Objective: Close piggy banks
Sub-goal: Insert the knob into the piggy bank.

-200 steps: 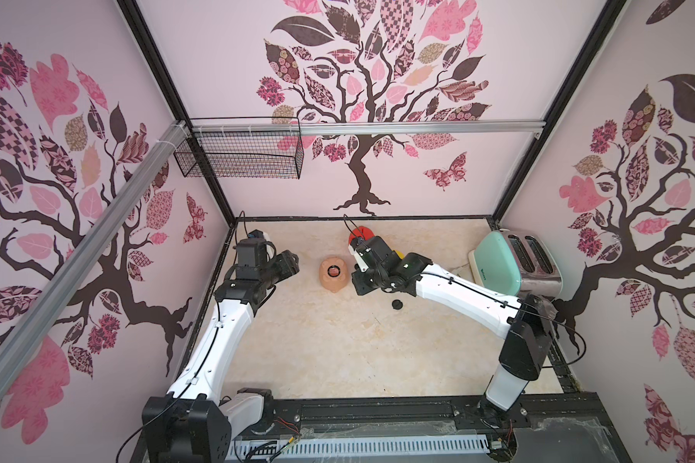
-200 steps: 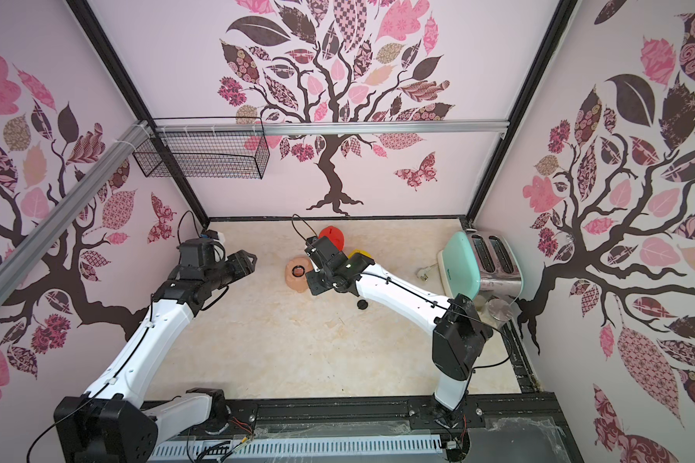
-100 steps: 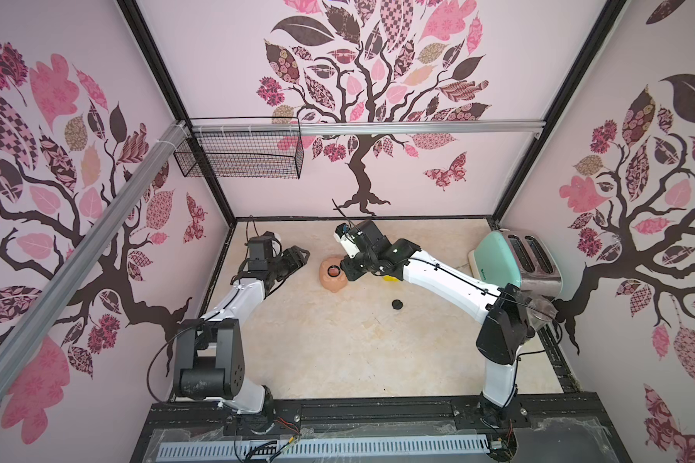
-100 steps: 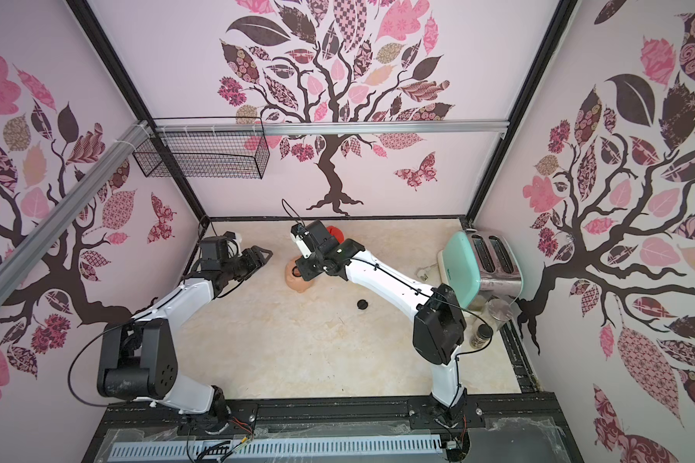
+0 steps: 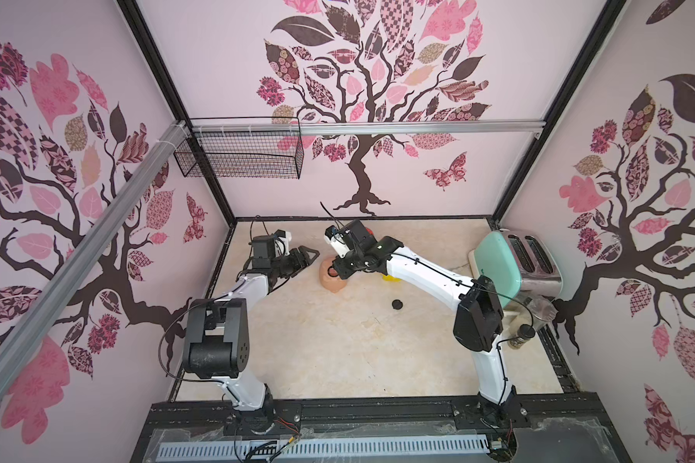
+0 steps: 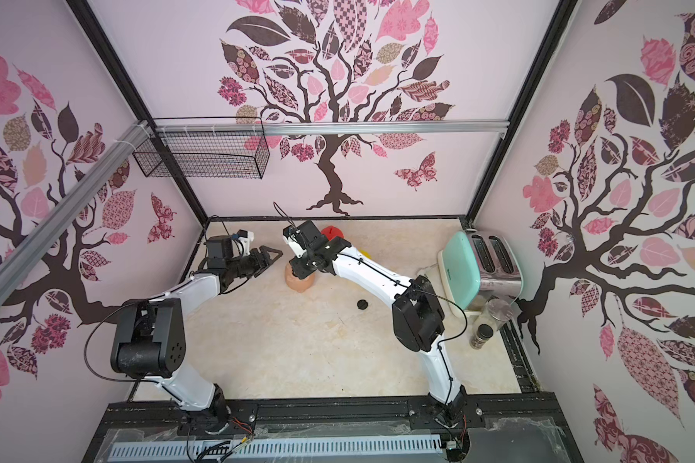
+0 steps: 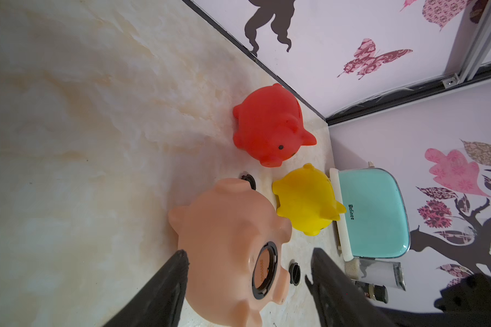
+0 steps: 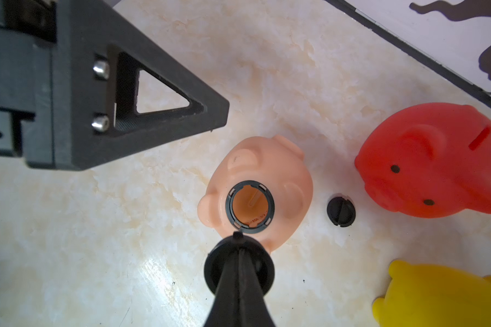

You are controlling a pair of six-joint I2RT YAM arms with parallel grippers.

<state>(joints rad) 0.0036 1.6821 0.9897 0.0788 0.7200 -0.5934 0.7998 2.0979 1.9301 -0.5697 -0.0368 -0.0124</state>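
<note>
in both top views the peach pig [image 5: 333, 281] [image 6: 300, 283] lies belly-up on the worktop [image 5: 338, 360], between the arms.
left wrist: left jaws spread, peach pig ahead between them; red pig [image 7: 270, 124] and yellow pig [image 7: 304, 198] beyond.
right wrist: right jaws pressed together, pinching a black plug [image 8: 211, 269] near the peach pig's open belly hole [image 8: 250, 206].

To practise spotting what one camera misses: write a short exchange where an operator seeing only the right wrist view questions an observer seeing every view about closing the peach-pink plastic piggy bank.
Operator: Is the left gripper open?
Observer: Yes, its jaws stand apart, pointing at the peach-pink plastic piggy bank.
Operator: Any loose plug besides the small black round plug beside the red plastic piggy bank?
Observer: Yes, a second black plug lies on the tabletop, nearer the front.
</note>
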